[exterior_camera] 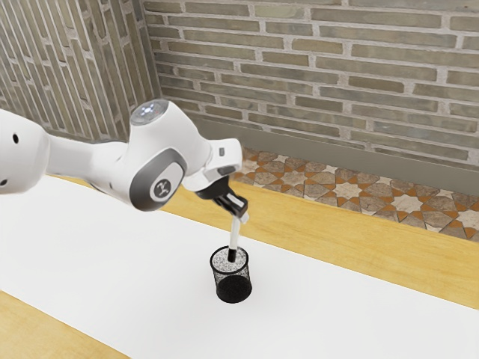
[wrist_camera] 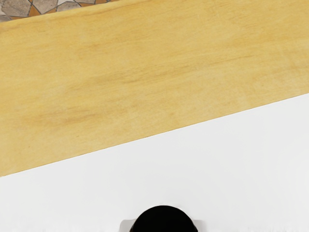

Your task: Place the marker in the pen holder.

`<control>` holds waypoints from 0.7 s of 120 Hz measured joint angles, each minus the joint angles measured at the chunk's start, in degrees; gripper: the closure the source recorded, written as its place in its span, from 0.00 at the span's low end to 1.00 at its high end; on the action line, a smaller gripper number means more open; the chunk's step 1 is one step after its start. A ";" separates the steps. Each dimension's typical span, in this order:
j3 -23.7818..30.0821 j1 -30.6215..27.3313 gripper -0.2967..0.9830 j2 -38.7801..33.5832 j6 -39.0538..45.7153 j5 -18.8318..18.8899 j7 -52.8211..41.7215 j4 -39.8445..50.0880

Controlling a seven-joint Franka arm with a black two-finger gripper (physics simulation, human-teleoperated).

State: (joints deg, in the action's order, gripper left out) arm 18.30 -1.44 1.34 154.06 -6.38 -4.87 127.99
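Note:
My gripper (exterior_camera: 241, 217) is over the pen holder in the exterior view, tilted down and closed around the upper part of the marker (exterior_camera: 235, 233). The marker is white with a black lower end and hangs nearly upright. Its black end appears within the rim of the black mesh pen holder (exterior_camera: 218, 286); how deep it reaches is unclear. The holder stands upright on the white surface. At the wrist view's lower edge, a rounded black end of the held marker (wrist_camera: 164, 220) shows between pale finger parts.
A white strip (exterior_camera: 135, 277) covers the middle of the wooden table (exterior_camera: 329, 243), whose bare wood shows along both sides. Beyond the table lie a patterned tile floor (exterior_camera: 348, 191) and a brick wall (exterior_camera: 314, 67).

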 joint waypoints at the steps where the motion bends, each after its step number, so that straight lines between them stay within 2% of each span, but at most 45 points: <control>1: -0.01 -0.11 0.82 -0.04 0.00 -0.04 0.02 0.14; 36: 0.38 -2.98 0.81 3.73 2.96 -0.72 0.38 0.73; 57: 0.58 -2.36 0.51 3.83 3.65 -1.43 -0.39 0.71; 77: 0.47 -2.44 0.36 3.52 3.61 -1.56 -1.06 0.38; 80: -0.05 -2.33 0.35 3.20 1.18 -1.43 -1.18 -2.71; 84: -1.15 -2.46 0.33 3.05 -7.02 -0.22 -1.29 -14.00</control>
State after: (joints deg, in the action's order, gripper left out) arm 17.15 -3.90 4.39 147.04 -6.60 -6.16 113.99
